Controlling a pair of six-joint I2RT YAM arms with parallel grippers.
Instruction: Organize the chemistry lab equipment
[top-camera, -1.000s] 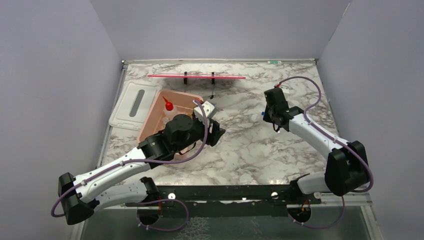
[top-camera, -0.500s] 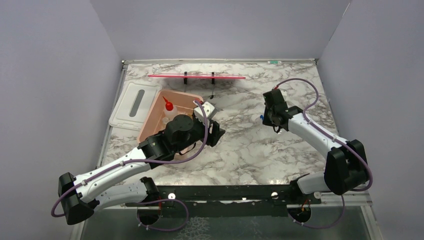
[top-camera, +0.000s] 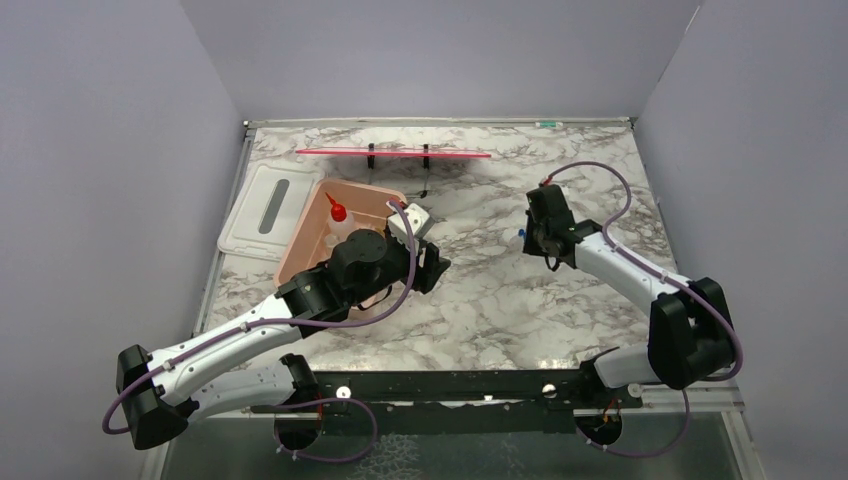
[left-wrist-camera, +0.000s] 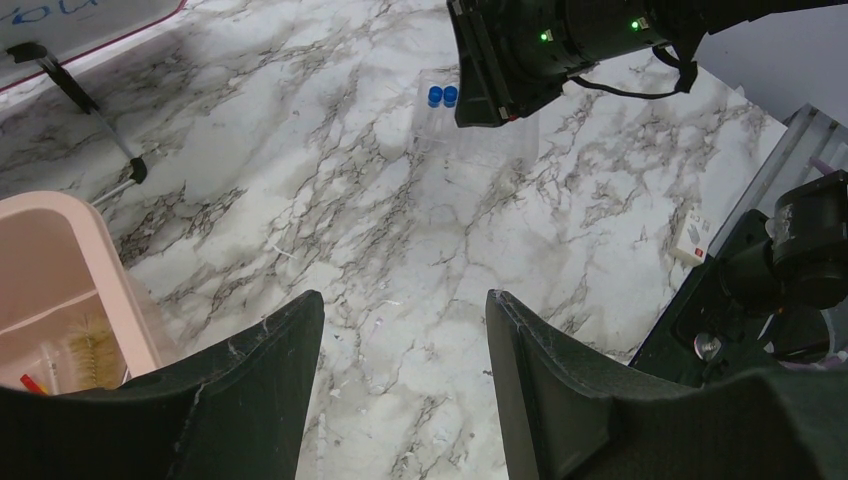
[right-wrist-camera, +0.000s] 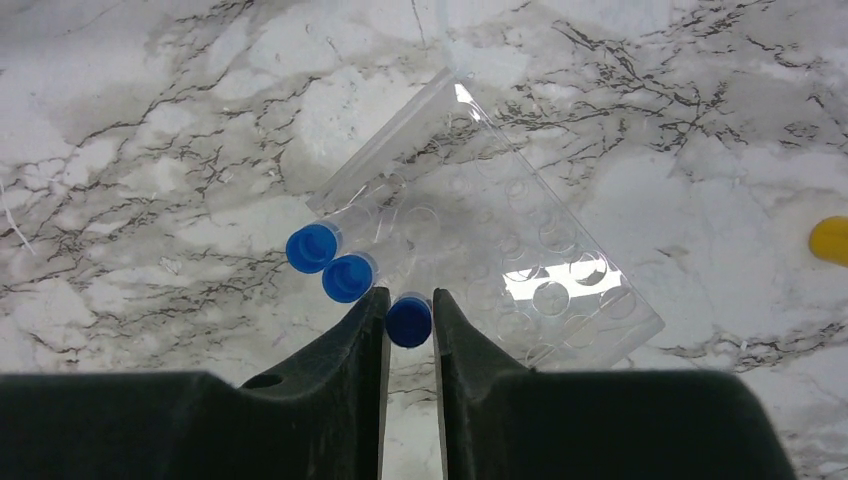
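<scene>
My right gripper (right-wrist-camera: 409, 305) is opening around a blue-capped tube (right-wrist-camera: 409, 322) at the near corner of a clear plastic rack (right-wrist-camera: 520, 260). Two more blue-capped tubes (right-wrist-camera: 330, 262) stand in the rack just to its left; they also show in the left wrist view (left-wrist-camera: 441, 96). In the top view the right gripper (top-camera: 541, 240) is mid-right on the table. My left gripper (left-wrist-camera: 405, 330) is open and empty over bare marble beside the pink tub (top-camera: 318, 240). The squeeze bottle with red nozzle (top-camera: 337, 212) stands in the tub. A small brush (left-wrist-camera: 92, 345) lies inside it.
A white lid (top-camera: 262, 210) lies left of the tub. A red-edged whiteboard on black stands (top-camera: 393, 153) crosses the back. A yellow object (right-wrist-camera: 830, 240) sits at the right edge of the right wrist view. A thin black rod (left-wrist-camera: 90, 110) lies behind the tub.
My right gripper has shifted slightly lower and toward the near side with the tube in it. The left arm has not moved.
</scene>
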